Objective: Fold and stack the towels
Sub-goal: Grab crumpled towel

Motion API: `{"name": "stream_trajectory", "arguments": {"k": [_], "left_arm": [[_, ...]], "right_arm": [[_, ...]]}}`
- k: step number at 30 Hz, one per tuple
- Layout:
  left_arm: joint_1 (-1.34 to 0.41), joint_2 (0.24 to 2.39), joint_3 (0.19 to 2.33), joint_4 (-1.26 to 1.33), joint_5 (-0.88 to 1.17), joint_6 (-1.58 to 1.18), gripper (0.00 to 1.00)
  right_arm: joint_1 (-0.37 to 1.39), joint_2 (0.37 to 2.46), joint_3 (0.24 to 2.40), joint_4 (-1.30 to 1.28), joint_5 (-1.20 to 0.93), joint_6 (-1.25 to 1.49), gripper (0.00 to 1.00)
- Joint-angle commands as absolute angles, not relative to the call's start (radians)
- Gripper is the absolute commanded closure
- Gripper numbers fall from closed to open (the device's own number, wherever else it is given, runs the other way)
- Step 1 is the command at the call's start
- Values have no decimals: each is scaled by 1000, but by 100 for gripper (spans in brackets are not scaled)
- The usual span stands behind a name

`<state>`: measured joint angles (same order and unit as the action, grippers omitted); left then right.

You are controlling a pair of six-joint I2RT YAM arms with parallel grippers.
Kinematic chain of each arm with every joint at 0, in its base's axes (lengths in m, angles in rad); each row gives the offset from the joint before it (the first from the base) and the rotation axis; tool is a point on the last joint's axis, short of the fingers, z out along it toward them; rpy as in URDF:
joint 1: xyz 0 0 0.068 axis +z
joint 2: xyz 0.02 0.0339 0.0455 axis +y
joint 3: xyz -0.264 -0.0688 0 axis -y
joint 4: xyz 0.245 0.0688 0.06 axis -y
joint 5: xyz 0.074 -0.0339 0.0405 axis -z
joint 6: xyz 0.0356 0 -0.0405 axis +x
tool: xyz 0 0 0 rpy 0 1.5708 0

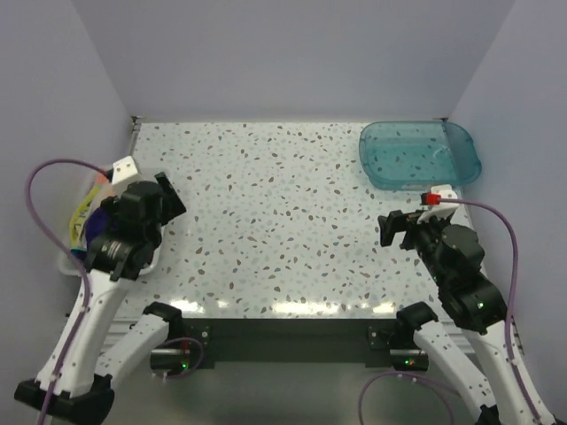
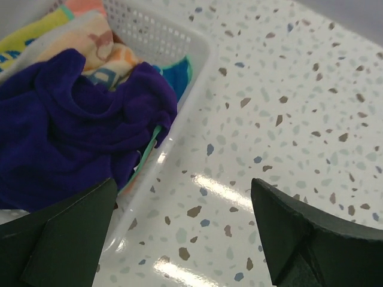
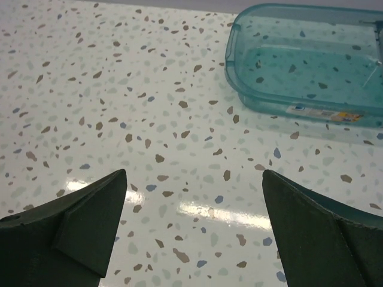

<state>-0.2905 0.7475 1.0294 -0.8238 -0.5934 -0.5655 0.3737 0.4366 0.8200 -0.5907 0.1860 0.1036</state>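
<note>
while poised at the table's point(image 3: 119, 89) left edge, shows the left gripper point(image 2: 182, 197) with jaws spread wide and nothing between them. just beyond its fingers, finds the towels point(image 2: 90, 78) heaped in a white basket point(image 2: 161, 36): a deep purple towel point(image 2: 60, 131) crumpled on top, covering part of a pale printed towel point(image 2: 102, 42). over on the right, sees the right gripper point(image 3: 194, 179) equally wide open above bare speckled tabletop, gripping nothing, near a teal bin point(image 3: 281, 101) at the far right corner.

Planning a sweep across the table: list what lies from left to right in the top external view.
white basket of towels → left gripper → teal tub
</note>
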Motion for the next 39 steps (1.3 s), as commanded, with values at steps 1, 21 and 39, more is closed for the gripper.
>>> {"name": "stream_trajectory", "arguments": {"k": [1, 21, 39], "left_arm": [[-285, 891, 1068, -879, -675, -679, 0], [284, 1311, 1029, -539, -584, -571, 10], [226, 1250, 1349, -638, -378, -476, 100]], "right_arm": [[399, 471, 795, -569, 176, 75, 1], [442, 420, 690, -479, 137, 100, 1], [442, 406, 702, -480, 143, 92, 1]]}}
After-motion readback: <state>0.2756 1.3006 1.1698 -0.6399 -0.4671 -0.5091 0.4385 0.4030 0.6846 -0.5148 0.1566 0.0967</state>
